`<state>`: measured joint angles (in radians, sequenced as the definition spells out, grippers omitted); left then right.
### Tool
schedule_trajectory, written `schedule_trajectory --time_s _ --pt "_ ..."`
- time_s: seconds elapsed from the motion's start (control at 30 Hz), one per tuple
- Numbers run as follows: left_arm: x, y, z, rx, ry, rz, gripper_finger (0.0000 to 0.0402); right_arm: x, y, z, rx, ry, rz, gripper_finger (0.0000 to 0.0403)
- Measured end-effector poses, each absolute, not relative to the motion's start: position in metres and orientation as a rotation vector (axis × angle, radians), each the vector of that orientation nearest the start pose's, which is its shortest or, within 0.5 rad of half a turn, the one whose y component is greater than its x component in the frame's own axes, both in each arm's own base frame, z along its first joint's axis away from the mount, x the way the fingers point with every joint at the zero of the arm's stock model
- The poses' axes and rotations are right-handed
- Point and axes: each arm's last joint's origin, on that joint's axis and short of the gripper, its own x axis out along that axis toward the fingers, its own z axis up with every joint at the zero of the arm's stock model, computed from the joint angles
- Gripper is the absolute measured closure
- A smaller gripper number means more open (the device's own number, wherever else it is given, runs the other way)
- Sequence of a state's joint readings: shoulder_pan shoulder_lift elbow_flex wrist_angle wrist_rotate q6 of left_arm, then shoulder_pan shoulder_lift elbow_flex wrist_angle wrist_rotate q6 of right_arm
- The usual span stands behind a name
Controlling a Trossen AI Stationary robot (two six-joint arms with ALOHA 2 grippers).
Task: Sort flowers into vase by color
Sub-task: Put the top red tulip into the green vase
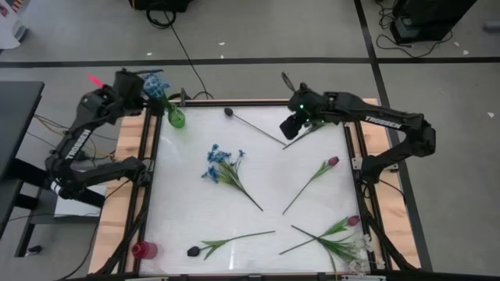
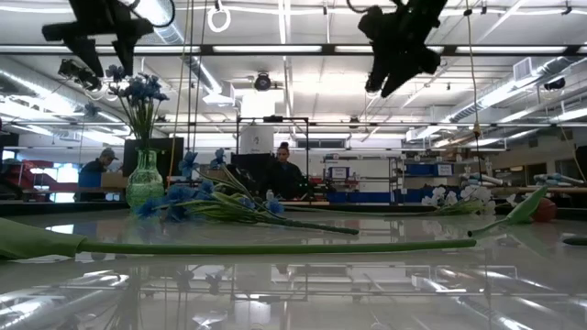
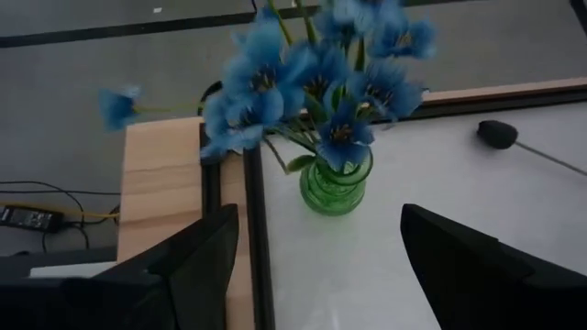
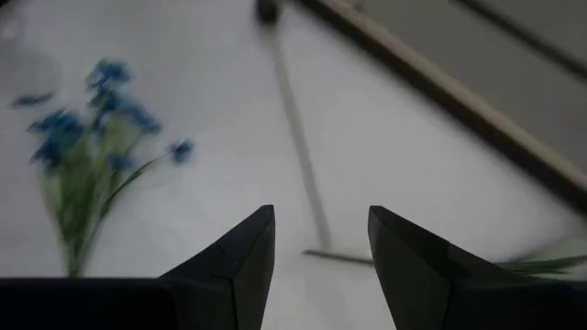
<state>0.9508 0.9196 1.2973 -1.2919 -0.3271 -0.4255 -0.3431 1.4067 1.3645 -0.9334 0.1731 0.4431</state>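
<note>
A white table top point(image 1: 258, 226) is seen from above, with artificial flowers scattered across it and a dark robot arm at each far corner.

The left gripper point(image 3: 316, 261) is held above the green glass vase point(image 3: 335, 183), which stands just inside the table's far left corner. Its jaws are spread wide with nothing between them. A bunch of blue flowers point(image 3: 321, 78) stands upright in the vase, just ahead of and below the open jaws; the spread jaws suggest that a stem has been let go there so the vase can carry it.

The right gripper point(image 4: 321, 243) is poised over the far right part of the table. Its jaws are parted and empty. Directly below and ahead of them lies a dark-headed flower point(image 1: 229, 112) on a long thin stem, probably the next one to be picked.

A loose spray of blue flowers point(image 1: 223, 165) lies flat at the table's middle, well apart from both sets of jaws. A pink-headed flower point(image 1: 332, 162) lies nearer the right jaws. More stems, pale pink point(image 1: 353, 221) and white point(image 1: 361, 248), rest along the near edge, and a small red vase point(image 1: 143, 250) waits at the near left corner, presumably for another colour.
</note>
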Motion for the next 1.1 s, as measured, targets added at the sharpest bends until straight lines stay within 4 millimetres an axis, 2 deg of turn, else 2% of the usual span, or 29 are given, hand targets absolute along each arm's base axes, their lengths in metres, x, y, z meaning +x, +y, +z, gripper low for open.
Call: schedule_trajectory --time_s 0.23,0.43,0.53,0.63,0.73,0.9,1.03,1.1 --pt "0.059 0.093 0.422 -0.625 0.613 1.343 0.0092 0.258 -0.095 0.314 0.576 0.864 -0.622 0.0218" --pt "0.066 0.088 0.452 -0.582 0.545 1.253 0.0092 0.239 -0.088 0.301 0.767 0.934 -0.671 0.0218" --pt "0.077 0.088 0.469 -0.513 0.51 1.116 0.0092 0.228 -0.081 0.284 0.914 0.996 -0.722 0.0218" --pt "0.088 0.084 0.492 -0.429 0.41 0.911 0.0092 0.22 -0.069 0.263 1.05 1.068 -0.755 0.0218" --pt "0.1 0.082 0.51 -0.357 0.315 0.793 0.0092 0.212 -0.056 0.241 1.153 1.129 -0.815 0.0218" --pt "0.13 0.09 0.516 -0.33 0.283 0.704 0.0094 0.2 -0.03 0.205 1.268 1.227 -0.943 0.0218" --pt "0.171 0.097 0.507 -0.352 0.332 0.476 0.0113 0.197 -0.013 0.187 1.382 1.214 -1.011 0.0218" --pt "0.192 0.101 0.498 -0.337 0.391 0.421 0.0126 0.196 -0.009 0.18 1.426 1.17 -1.057 0.0218"
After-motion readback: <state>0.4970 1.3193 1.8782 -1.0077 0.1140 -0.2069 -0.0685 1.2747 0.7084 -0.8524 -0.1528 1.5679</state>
